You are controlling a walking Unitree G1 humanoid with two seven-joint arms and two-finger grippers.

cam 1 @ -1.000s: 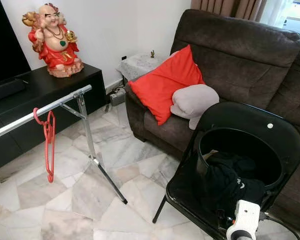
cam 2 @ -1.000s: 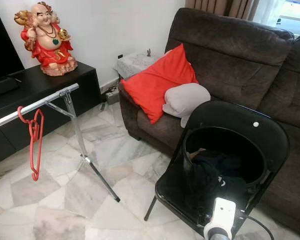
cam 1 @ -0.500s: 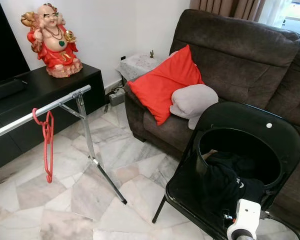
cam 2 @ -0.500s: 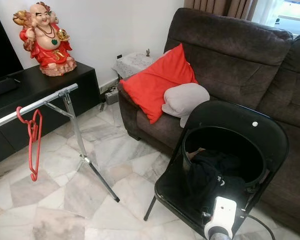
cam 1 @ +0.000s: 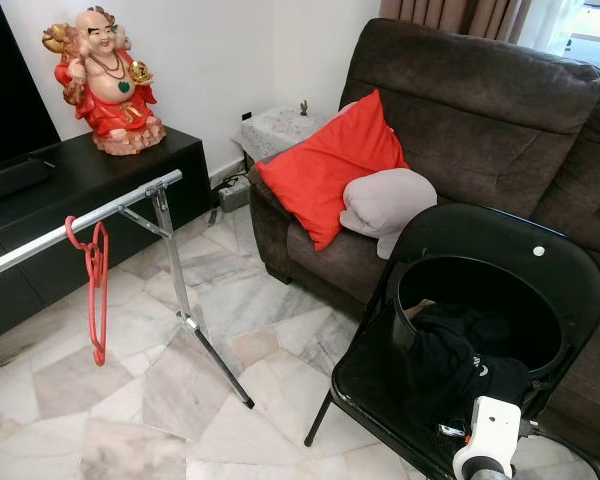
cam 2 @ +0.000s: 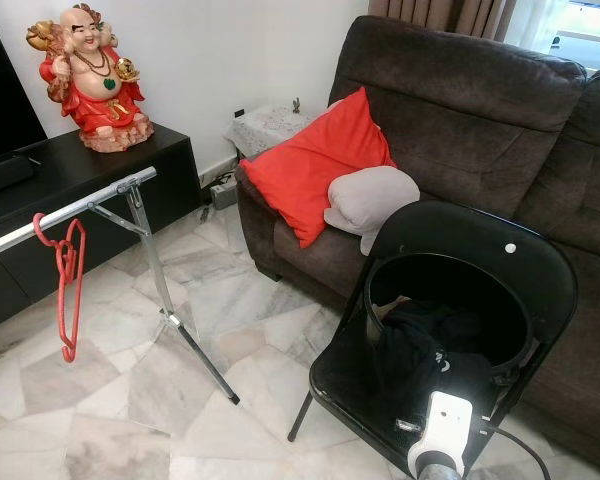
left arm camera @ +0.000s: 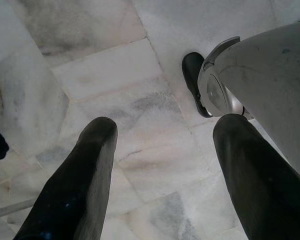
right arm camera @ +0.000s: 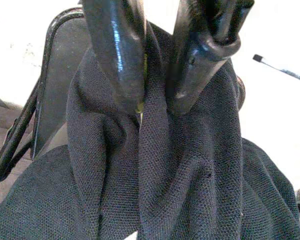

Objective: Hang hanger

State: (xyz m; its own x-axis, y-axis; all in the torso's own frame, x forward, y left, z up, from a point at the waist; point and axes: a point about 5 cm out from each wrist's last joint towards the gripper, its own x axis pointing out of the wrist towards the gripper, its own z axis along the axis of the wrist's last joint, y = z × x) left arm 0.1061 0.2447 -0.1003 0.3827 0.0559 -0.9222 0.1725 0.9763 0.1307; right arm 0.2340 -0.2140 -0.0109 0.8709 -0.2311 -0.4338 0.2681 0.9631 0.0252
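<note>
A red hanger (cam 1: pixel 97 290) hangs by its hook on a silver rail (cam 1: pixel 110 212) at the left. A black garment (cam 1: pixel 458 365) lies in a black bucket (cam 1: pixel 398 300) on a black folding chair (cam 1: pixel 500 235) at the right. In the right wrist view my right gripper (right arm camera: pixel 152 107) is shut on a fold of this dark knit garment (right arm camera: pixel 190 170), with the cloth bunched between the two fingers. My right arm's white wrist (cam 1: pixel 490 440) sits at the chair's near edge. My left gripper (left arm camera: pixel 160 125) hangs open over the marble floor (left arm camera: pixel 115 65), with nothing in it.
The rail's slanted leg (cam 1: pixel 205 340) reaches the floor to the left of the chair. A brown sofa (cam 1: pixel 480 110) with a red cushion (cam 1: pixel 330 165) and a grey cushion (cam 1: pixel 385 200) stands behind. A black cabinet (cam 1: pixel 90 180) with a red figurine (cam 1: pixel 110 85) lines the left wall.
</note>
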